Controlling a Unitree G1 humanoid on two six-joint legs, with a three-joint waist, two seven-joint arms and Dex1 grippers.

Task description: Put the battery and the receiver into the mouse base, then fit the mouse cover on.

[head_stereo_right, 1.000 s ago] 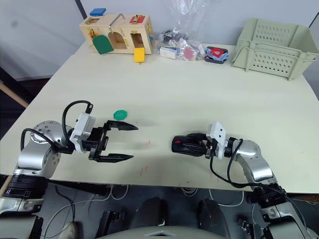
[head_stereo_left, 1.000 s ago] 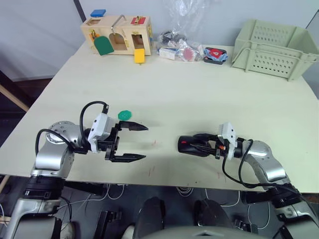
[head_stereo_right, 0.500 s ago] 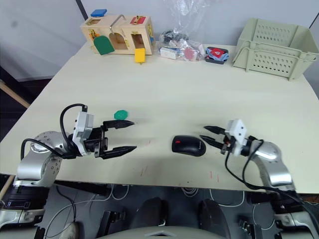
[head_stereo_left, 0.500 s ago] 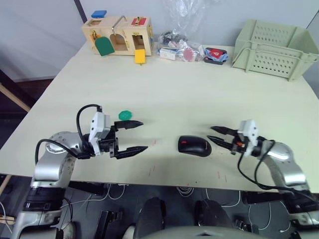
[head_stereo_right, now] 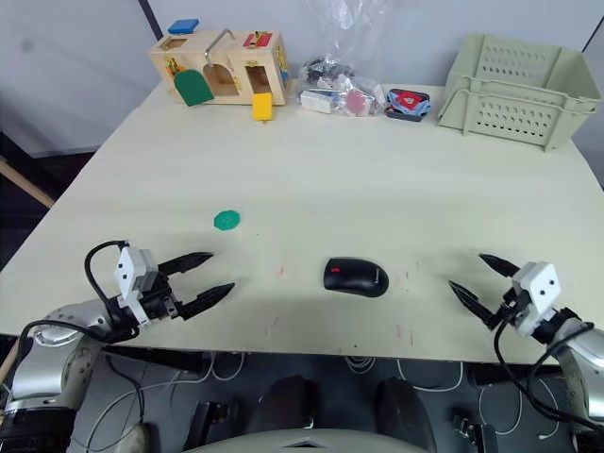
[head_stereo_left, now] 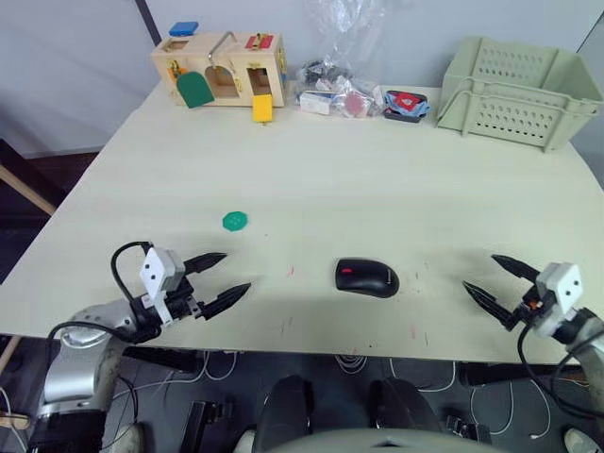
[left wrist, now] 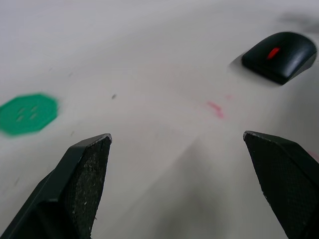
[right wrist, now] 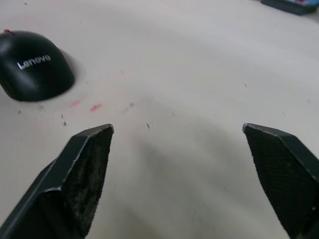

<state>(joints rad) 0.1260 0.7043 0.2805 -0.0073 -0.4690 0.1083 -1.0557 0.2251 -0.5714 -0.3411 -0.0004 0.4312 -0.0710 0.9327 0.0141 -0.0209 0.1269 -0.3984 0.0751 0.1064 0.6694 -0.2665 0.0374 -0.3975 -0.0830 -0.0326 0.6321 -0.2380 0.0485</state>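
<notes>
A black mouse [head_stereo_left: 366,277] lies whole on the table's near middle, a red wheel at its left end. Its glossy mouse cover [right wrist: 31,64], with white lettering, sits on top, and the mouse base under it is mostly hidden. The battery and the receiver are hidden. My left gripper [head_stereo_left: 236,271] is open and empty near the front edge, well left of the mouse. My right gripper [head_stereo_left: 478,271] is open and empty, well right of the mouse. Both point inward at the mouse; the left wrist view shows the mouse [left wrist: 279,56] far ahead of the left fingers [left wrist: 87,169].
A green disc [head_stereo_left: 234,221] lies left of centre. Along the back edge stand a wooden puzzle box [head_stereo_left: 222,66], a clear bag of small items [head_stereo_left: 344,90], a red-and-blue item [head_stereo_left: 406,102] and a pale green basket [head_stereo_left: 519,80]. Small red marks dot the table near the mouse.
My right gripper opened, let go of the mouse and drew back to the right. The left arm pulled back toward the front left edge. The mouse stayed put.
</notes>
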